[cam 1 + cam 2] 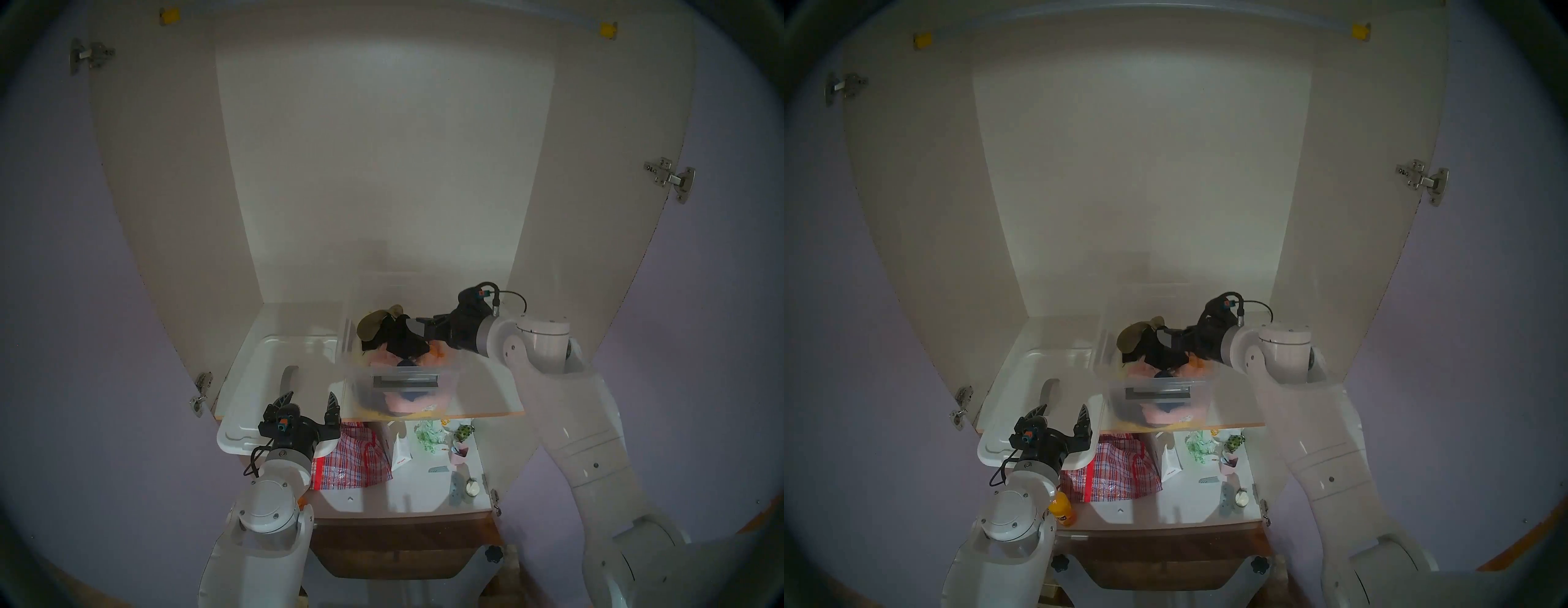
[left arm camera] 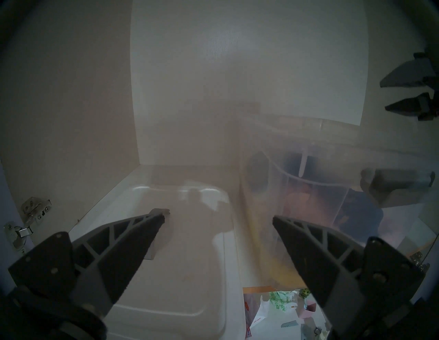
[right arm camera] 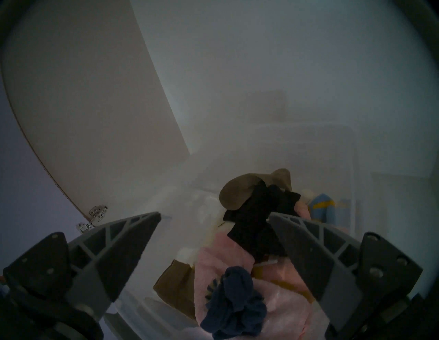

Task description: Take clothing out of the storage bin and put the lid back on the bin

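Right hand hanging open and empty over bin at shelf front edge, clothing lying inside, left hand gaping empty above lid

Storage bin: clear glossy plastic, grey matt latch bar. Left of the bin, lid: white translucent smooth plastic, slight sheen. Inside the bin, clothing: navy knit cloth, matt, crumpled; behind it black garment, matt cloth; under it pink cloth, soft. My left hand and my right hand: dark matt ribbed plastic fingers. Shelf under the bin: smooth white laminate.
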Action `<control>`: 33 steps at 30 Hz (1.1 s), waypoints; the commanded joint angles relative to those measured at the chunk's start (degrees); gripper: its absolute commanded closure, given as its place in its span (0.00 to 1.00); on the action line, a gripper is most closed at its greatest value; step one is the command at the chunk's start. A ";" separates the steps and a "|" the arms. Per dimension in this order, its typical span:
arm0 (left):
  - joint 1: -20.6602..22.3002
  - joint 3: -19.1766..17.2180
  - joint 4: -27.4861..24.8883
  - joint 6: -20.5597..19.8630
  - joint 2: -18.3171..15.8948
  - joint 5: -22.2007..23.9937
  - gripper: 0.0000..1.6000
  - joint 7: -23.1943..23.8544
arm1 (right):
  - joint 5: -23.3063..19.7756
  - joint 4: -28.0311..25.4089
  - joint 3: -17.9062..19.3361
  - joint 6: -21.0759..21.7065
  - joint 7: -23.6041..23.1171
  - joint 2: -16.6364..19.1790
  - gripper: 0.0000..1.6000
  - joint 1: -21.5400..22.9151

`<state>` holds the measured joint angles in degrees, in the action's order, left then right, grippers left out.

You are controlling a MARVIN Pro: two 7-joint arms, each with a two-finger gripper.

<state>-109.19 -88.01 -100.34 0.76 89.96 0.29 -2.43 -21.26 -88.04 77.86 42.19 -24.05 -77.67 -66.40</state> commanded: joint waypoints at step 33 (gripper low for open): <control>0.56 0.33 -1.77 0.46 -0.07 0.02 0.00 0.00 | 17.89 50.42 -24.28 7.34 -14.89 -7.91 0.00 39.19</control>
<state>-109.15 -87.82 -100.60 0.77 89.92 0.27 -2.62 -4.38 -42.02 55.34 49.95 -37.43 -82.56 -33.40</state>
